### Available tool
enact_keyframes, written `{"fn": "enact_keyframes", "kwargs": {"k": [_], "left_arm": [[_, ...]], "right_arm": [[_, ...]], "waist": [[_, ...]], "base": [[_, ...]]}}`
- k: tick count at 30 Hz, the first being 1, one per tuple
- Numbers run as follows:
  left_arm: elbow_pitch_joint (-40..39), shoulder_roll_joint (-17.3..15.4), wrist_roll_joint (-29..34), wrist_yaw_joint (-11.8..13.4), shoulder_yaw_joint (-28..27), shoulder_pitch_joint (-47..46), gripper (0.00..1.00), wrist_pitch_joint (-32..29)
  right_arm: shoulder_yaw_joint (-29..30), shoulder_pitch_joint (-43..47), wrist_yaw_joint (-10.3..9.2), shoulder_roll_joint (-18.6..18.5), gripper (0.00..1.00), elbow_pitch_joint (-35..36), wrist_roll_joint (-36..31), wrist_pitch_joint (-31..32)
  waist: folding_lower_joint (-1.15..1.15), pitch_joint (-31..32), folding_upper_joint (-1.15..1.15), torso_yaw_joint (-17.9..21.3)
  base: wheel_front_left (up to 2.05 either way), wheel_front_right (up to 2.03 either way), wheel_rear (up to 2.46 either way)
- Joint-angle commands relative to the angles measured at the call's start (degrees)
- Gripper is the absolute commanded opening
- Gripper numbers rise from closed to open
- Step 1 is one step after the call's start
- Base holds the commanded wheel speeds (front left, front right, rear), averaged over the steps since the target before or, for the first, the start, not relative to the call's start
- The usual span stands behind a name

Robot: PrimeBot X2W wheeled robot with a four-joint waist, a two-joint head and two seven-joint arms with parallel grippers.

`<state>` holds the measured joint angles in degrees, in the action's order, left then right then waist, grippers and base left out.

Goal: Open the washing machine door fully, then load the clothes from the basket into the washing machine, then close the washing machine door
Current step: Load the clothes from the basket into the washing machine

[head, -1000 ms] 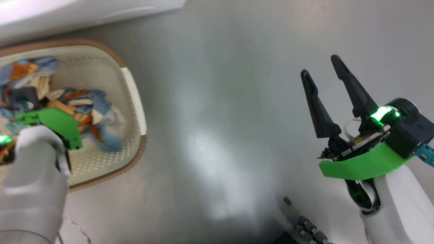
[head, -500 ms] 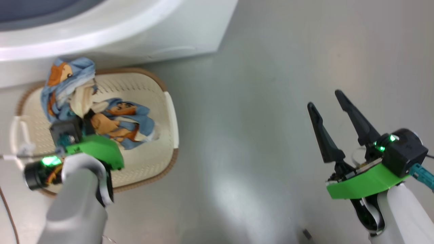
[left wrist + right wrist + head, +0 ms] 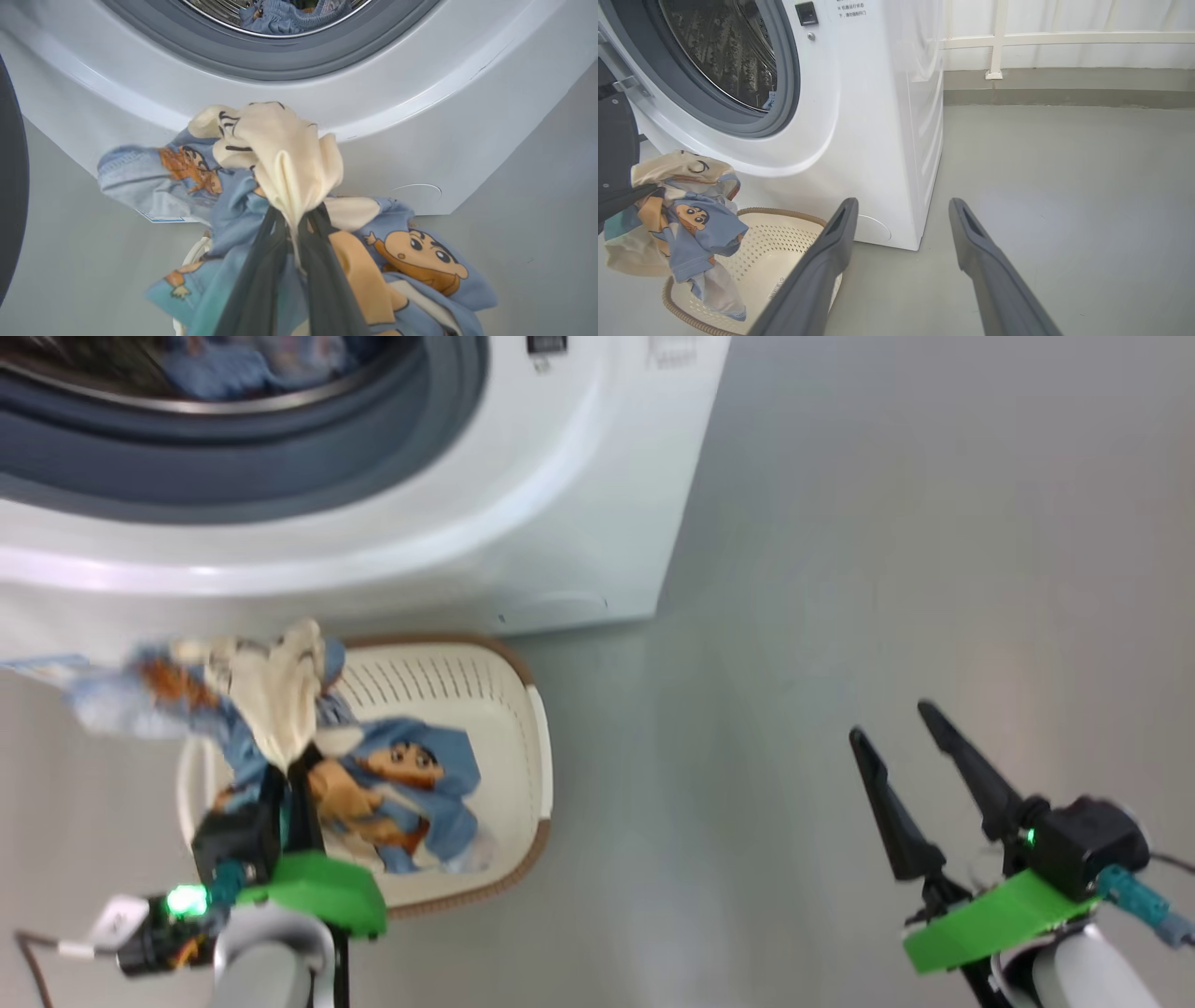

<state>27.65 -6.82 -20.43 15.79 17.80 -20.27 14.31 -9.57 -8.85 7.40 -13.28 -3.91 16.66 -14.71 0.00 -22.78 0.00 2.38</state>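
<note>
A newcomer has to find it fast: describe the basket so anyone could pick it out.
Start at the white washing machine; on the grey floor before its front stands the basket. It is low, cream-white, with perforated sides, and its brown woven-look rim sets it apart from the blue printed clothes hanging over it.

The blue cartoon-print and cream clothes (image 3: 280, 158) hang bunched above the cream perforated basket (image 3: 439, 677), in front of the white washing machine (image 3: 579, 504), whose black door (image 3: 616, 130) stands open.
</note>
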Motion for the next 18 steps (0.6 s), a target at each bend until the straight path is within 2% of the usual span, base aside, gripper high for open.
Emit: {"fn": "enact_keyframes", "kwargs": {"k": [1, 12, 18], "left_arm": [[-2.69, -1.82, 0.98, -0.69, -1.77, 2.49, 0.00, 0.68], [-9.21, -4.79, 2.28, -2.28, 0.10, 11.21, 0.00, 0.62], [-11.72, -5.68, 2.20, -2.28, 0.70, 14.59, 0.00, 0.34]], "right_arm": [[-0.74, 2.41, 0.09, 0.16, 1.00, 0.92, -0.85, 0.31], [0.03, 7.98, 0.09, 2.31, 1.00, 1.97, -2.42, 2.40], [0.60, 10.25, 0.09, 3.36, 1.00, 2.45, -3.12, 3.06]], "waist": [[0.00, 7.61, 0.00, -2.19], [0.00, 15.75, 0.00, -2.50], [0.00, 18.93, 0.00, -2.20]], "base": [[0.00, 0.00, 0.00], [0.00, 0.00, 0.00], [0.00, 0.00, 0.00]]}}
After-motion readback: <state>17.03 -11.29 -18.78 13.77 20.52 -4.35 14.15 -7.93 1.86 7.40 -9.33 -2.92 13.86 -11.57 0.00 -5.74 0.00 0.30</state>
